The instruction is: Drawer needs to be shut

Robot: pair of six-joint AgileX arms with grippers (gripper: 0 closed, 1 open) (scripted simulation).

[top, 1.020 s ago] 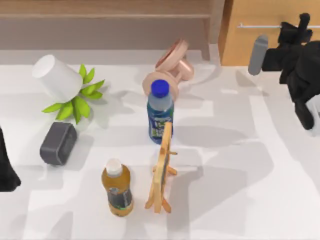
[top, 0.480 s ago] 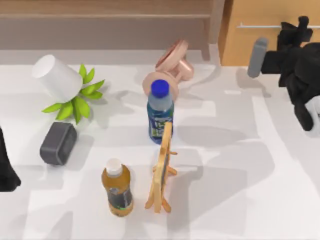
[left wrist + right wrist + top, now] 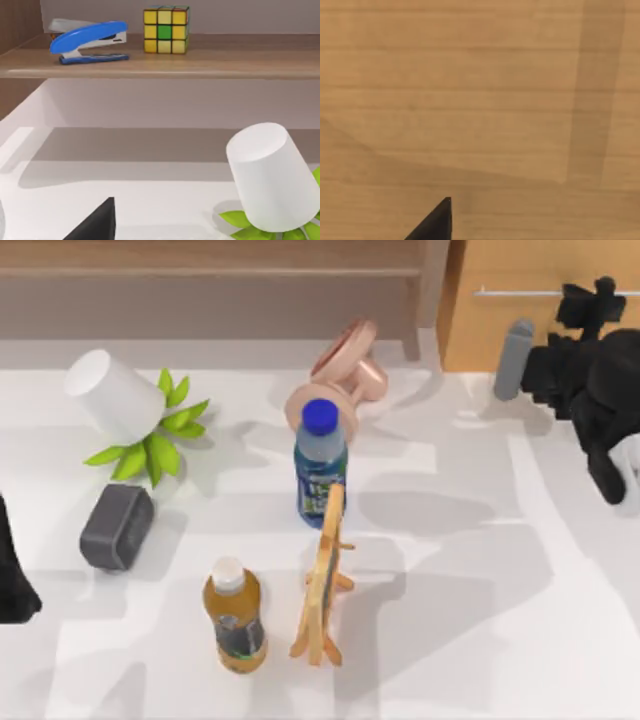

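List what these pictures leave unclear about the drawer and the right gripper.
- Drawer: the top view's upper edge cuts it off, so how far it is pushed in cannot be told.
- Right gripper: in the top view its black body blocks the fingers; contact with the drawer front is unclear.
- Right wrist view: wooden front close up, handle out of frame.

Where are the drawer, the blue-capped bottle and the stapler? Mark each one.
drawer point(image 3: 520, 265): top view, its orange-brown front.
blue-capped bottle point(image 3: 320, 462): top view, its label.
stapler point(image 3: 89, 39): left wrist view, its blue top.
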